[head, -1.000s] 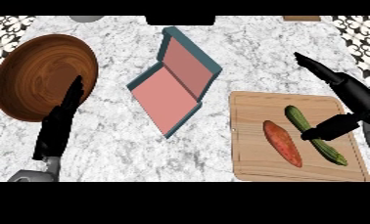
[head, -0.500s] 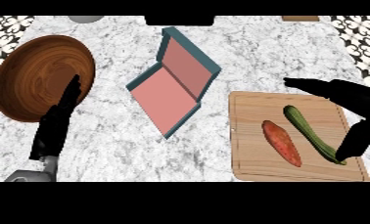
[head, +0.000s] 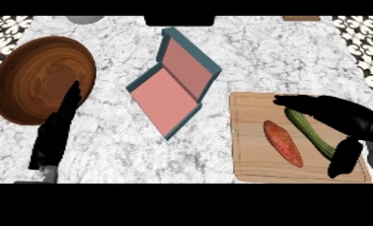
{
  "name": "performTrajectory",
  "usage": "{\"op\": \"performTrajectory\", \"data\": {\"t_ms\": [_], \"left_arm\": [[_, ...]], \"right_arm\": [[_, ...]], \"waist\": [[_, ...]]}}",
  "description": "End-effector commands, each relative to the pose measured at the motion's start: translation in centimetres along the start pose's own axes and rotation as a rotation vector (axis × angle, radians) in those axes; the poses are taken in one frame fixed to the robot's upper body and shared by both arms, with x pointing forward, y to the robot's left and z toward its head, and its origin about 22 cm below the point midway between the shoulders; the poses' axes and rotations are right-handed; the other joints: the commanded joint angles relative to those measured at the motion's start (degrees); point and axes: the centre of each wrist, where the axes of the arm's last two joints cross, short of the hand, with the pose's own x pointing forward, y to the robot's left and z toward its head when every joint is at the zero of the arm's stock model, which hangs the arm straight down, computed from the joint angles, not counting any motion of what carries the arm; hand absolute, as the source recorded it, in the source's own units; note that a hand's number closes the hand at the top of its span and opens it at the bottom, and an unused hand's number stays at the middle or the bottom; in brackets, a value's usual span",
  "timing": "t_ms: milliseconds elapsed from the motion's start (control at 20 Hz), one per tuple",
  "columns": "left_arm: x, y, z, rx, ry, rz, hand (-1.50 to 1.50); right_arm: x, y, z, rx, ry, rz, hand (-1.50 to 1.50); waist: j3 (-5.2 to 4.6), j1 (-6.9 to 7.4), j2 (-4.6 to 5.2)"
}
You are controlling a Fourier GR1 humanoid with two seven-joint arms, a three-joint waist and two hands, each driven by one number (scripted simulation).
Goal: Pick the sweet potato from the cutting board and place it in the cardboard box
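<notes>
Matte black left robot hand point(head: 55, 133) with grey wrist, glossy black right robot hand point(head: 342, 121)

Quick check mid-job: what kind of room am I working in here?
Most likely a kitchen: a marble-look counter carries a wooden cutting board with a sweet potato and a green vegetable, and a wooden bowl sits at the left.

sweet potato point(head: 282, 143) on cutting board point(head: 251, 166), box point(head: 173, 81) left
</notes>
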Motion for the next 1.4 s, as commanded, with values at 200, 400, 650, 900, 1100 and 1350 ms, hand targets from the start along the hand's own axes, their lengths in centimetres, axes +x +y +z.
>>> {"op": "performTrajectory", "data": {"t_ms": [200, 400, 650, 900, 1100, 1350], "left_arm": [[0.7, 0.7, -0.4, 0.001, -0.003, -0.018, 0.0], [-1.0, -0.4, -1.8, 0.01, -0.011, -0.03, 0.0], [0.7, 0.7, -1.5, 0.008, 0.009, -0.016, 0.0], [-1.9, 0.8, -0.6, -0.003, -0.008, -0.009, 0.0], [-0.7, -0.4, 0.7, 0.003, -0.006, -0.018, 0.0], [0.4, -0.5, 0.7, -0.003, -0.007, -0.006, 0.0]], "right_arm": [[0.1, 3.9, -1.6, 0.034, 0.072, 0.052, -1.5], [0.6, 3.7, -2.7, 0.019, 0.1, 0.039, -1.5], [-0.7, 3.5, -0.1, 0.009, 0.083, 0.051, -1.5], [-0.2, 4.1, -1.7, 0.019, 0.101, 0.047, -1.5], [-1.6, 4.0, -2.8, 0.009, 0.088, 0.038, -1.5], [-1.2, 5.2, -3.3, 0.009, 0.092, 0.022, -1.5]], "waist": [[0.03, 0.05, 0.07], [0.01, -0.1, 0.1], [0.02, -0.21, 0.03], [0.01, -0.05, 0.06], [0.02, 0.13, 0.07], [0.02, 0.1, 0.05]]}}
